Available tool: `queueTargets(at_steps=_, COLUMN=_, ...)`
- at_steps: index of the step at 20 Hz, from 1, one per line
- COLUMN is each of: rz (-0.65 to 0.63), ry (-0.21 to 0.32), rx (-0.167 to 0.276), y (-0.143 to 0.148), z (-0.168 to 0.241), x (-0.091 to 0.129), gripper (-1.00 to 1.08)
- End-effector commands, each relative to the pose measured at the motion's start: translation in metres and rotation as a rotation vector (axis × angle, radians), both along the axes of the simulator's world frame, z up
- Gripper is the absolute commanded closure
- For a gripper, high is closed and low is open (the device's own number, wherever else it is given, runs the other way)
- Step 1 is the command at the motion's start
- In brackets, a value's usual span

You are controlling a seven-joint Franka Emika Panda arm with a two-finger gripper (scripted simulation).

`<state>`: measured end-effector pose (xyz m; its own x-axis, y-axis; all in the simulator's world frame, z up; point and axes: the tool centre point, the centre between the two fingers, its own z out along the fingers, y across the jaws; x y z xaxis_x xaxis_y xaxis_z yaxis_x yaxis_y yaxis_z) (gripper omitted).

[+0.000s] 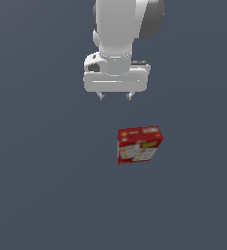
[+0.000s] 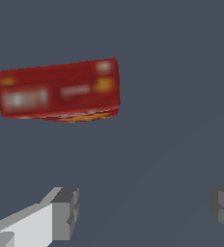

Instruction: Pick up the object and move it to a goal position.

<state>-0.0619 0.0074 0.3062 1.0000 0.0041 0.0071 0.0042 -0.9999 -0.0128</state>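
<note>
The object is a red box (image 1: 139, 145) with white and yellow printed panels. It stands on the dark grey floor in the exterior view, a little toward that view's right. My gripper (image 1: 115, 96) hangs above and behind it, slightly toward the exterior view's left, with its two short fingertips apart and nothing between them. In the wrist view the box (image 2: 60, 90) shows its red top face, well away from my open gripper (image 2: 145, 212), whose fingers (image 2: 65, 212) stand wide apart. Box and gripper do not touch.
A plain dark grey surface (image 1: 37, 185) fills both views. The white arm (image 1: 118, 29) rises out of the exterior view's top. No goal marker or other object shows.
</note>
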Motion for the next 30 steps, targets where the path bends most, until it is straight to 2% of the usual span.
queueTargets(at_steps=1, rz=0.000, ry=0.000, rx=0.000, y=0.000, z=0.000, x=0.000, gripper=-0.92)
queueTargets(at_steps=16, rz=0.048, ry=0.000, rx=0.006, y=0.008, z=-0.006, x=0.006, gripper=-0.92)
queueTargets(at_steps=23, rz=-0.005, ry=0.001, rx=0.007, y=0.011, z=-0.007, x=0.009, gripper=-0.92)
queueTargets(at_steps=30, rz=-0.113, ry=0.004, rx=0.009, y=0.016, z=-0.011, x=0.016, gripper=-0.92)
